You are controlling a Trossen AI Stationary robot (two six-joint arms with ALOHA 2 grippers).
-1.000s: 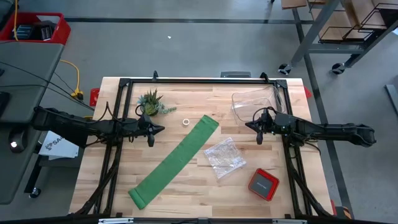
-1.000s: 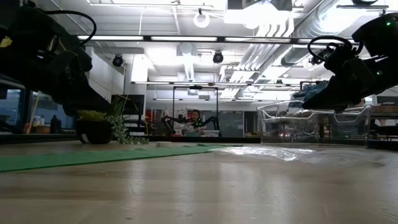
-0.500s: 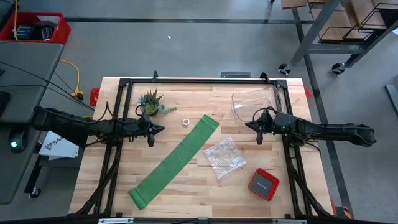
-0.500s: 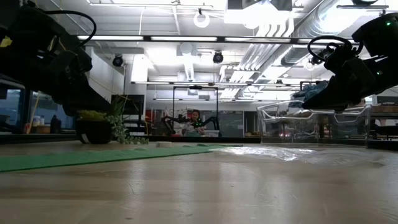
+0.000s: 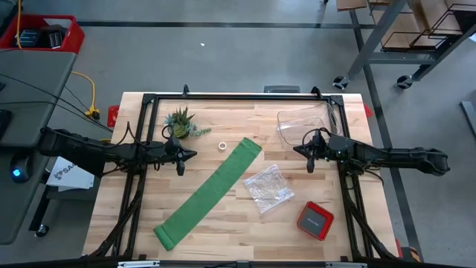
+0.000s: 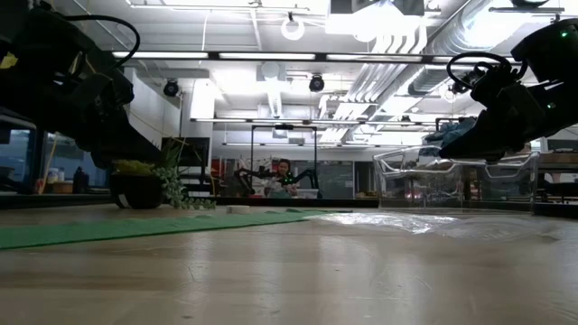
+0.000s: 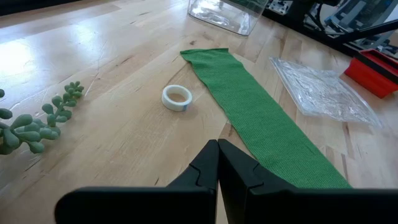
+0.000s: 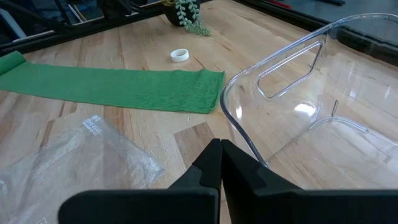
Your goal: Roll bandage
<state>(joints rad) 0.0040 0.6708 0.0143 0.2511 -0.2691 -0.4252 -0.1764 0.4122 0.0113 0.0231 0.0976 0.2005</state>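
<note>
Overhead, the bandage [image 5: 207, 196] is recorded as a bright green strip laid flat and fully unrolled on the table [image 5: 245, 223], running diagonally from lower left of centre up to centre frame. A small white tape ring [image 5: 222, 146] is noted just beside its upper end, a crinkled clear plastic bag [image 5: 267, 187] just right of it, a red case [image 5: 315, 220] at lower right, a clear container [image 5: 303, 123] at upper right, and a small plant [image 5: 181, 123] at upper left. The left hand [image 5: 184, 155] is held left of the strip with fingers together and nothing between them; the right hand [image 5: 306, 152] is held right of centre, likewise shut and empty.

At table height, the strip is seen as a thin green band at left, with the bag's sheen at right; a person is visible far behind.

From the left wrist, the strip's knit weave is shown, with the tape ring beside it. The fabric is judged soft, light and limp, likely to wrinkle or slide on smooth wood. A hold at either short end is judged best, the edge being pinched and turned over on itself.

From the right wrist, the strip's squared end is seen near the container's rim. A small printed label is seen on the bag, too small to be read; no other writing is legible.
</note>
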